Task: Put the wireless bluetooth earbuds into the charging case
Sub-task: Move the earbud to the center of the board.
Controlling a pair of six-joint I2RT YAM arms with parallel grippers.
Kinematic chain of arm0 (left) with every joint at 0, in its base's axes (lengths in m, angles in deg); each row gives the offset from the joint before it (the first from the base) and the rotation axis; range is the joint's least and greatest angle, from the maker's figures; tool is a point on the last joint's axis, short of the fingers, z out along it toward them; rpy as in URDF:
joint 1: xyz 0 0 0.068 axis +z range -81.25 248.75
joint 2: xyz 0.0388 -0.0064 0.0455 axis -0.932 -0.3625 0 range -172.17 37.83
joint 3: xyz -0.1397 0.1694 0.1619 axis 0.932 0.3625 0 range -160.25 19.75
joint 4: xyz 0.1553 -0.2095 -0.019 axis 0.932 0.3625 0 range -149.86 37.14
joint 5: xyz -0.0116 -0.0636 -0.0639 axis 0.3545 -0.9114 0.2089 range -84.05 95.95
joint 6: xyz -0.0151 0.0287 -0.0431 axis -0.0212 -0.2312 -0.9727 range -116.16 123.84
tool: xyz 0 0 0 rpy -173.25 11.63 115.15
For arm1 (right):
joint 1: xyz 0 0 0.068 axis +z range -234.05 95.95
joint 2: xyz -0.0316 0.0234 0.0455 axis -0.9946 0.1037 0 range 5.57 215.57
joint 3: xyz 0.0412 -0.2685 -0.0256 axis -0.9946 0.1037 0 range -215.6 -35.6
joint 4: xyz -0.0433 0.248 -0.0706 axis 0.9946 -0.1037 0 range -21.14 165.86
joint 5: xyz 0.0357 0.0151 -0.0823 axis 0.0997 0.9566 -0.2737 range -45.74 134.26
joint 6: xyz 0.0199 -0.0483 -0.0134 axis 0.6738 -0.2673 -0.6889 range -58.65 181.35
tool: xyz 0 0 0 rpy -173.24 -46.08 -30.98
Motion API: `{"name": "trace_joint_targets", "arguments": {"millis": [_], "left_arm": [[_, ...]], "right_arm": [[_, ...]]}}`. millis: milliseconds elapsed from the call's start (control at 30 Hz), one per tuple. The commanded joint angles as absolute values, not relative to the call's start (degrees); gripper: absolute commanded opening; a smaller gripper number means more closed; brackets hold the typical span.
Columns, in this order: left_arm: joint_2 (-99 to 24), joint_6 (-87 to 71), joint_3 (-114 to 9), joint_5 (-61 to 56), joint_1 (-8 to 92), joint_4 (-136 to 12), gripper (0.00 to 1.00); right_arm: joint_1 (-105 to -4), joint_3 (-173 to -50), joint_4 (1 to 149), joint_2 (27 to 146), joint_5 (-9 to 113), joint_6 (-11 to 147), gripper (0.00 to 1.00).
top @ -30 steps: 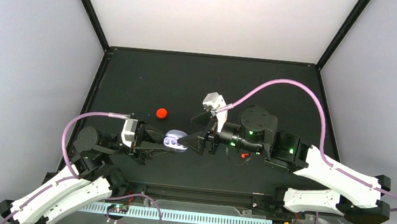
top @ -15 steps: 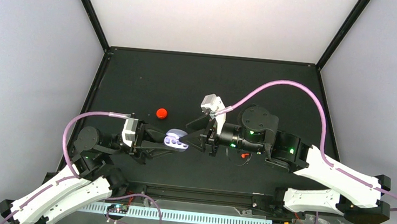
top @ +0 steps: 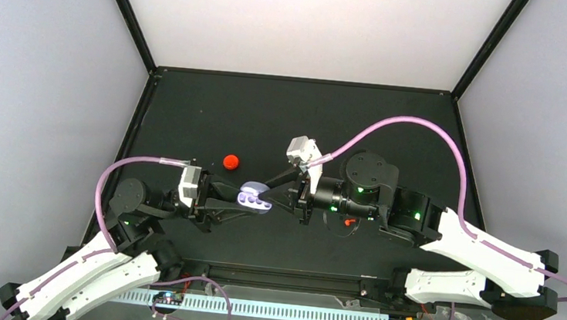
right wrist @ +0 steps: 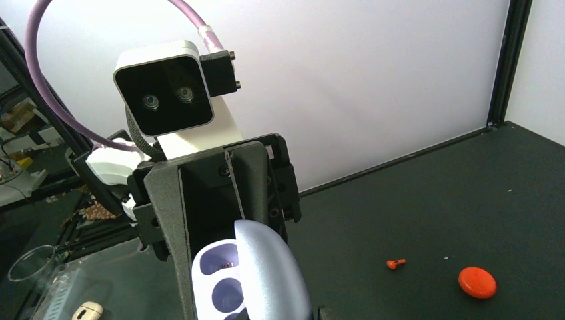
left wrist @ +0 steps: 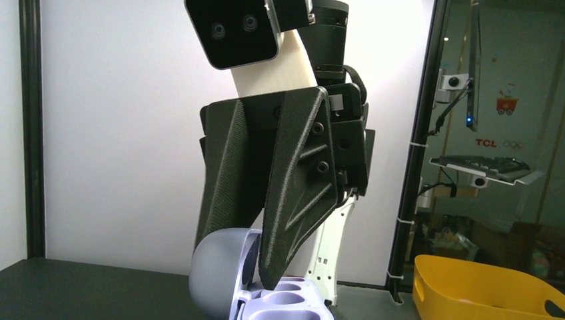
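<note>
Charging case is open and held up off the black table, clamped in the left gripper, which comes in from the case's left side. Its lid stands upright at the back of the case, and the wells face up with nothing seated in them. Right gripper reaches in from the case's right. Its two black fingers straddle the lid, one tip behind the lid and the other at the base by the hinge. They look narrowed, can't tell if they actually pinch it. Red cap lies on the table just beyond the case, slightly left. A small red bit lies near the cap
</note>
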State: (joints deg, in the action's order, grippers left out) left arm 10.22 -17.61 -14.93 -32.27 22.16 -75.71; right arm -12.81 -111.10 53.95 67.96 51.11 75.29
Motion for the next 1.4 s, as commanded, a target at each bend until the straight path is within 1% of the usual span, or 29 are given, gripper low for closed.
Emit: {"name": "trace_joint_targets", "arguments": {"millis": [0,133,233,333,400,467,667,800,933,1100,1367], "left_arm": [[10.24,-18.28,-16.46,-33.85,21.90,-78.17,0.02],[10.15,-18.49,-16.46,-33.56,21.83,-78.36,0.06],[10.03,-18.53,-16.46,-33.40,21.88,-78.22,0.09],[10.05,-18.66,-16.42,-33.41,21.90,-78.27,0.10],[10.05,-18.68,-16.46,-33.34,21.90,-78.24,0.12],[9.97,-18.74,-16.46,-33.10,21.90,-78.31,0.19],[9.71,-18.96,-16.46,-32.60,21.89,-78.09,0.34],[9.40,-18.93,-16.44,-32.29,21.90,-77.17,0.40],[9.36,-18.86,-16.36,-31.86,21.90,-76.00,0.43],[9.30,-18.59,-16.37,-31.43,21.89,-75.28,0.43],[8.55,-18.79,-16.89,-31.28,21.90,-75.00,0.40]], "right_arm": [[-13.24,-111.36,54.24,67.19,48.84,74.06,0.21],[-13.24,-111.31,54.15,67.10,48.83,73.92,0.13],[-13.21,-111.27,54.15,66.95,48.75,73.92,0.04],[-13.25,-111.11,54.15,66.77,48.65,73.92,0.01],[-13.22,-110.88,54.30,66.56,48.63,73.93,0.01],[-13.24,-110.67,54.56,66.42,48.65,73.90,0.01],[-13.25,-110.15,55.01,65.62,48.03,73.79,0.01],[-13.23,-110.11,54.99,65.13,47.33,73.29,0.01],[-13.22,-110.41,54.33,64.90,46.69,72.54,0.01],[-13.25,-111.71,52.19,65.40,45.36,70.42,0.01],[-13.21,-112.85,49.96,65.64,44.28,67.28,0.01]]}}
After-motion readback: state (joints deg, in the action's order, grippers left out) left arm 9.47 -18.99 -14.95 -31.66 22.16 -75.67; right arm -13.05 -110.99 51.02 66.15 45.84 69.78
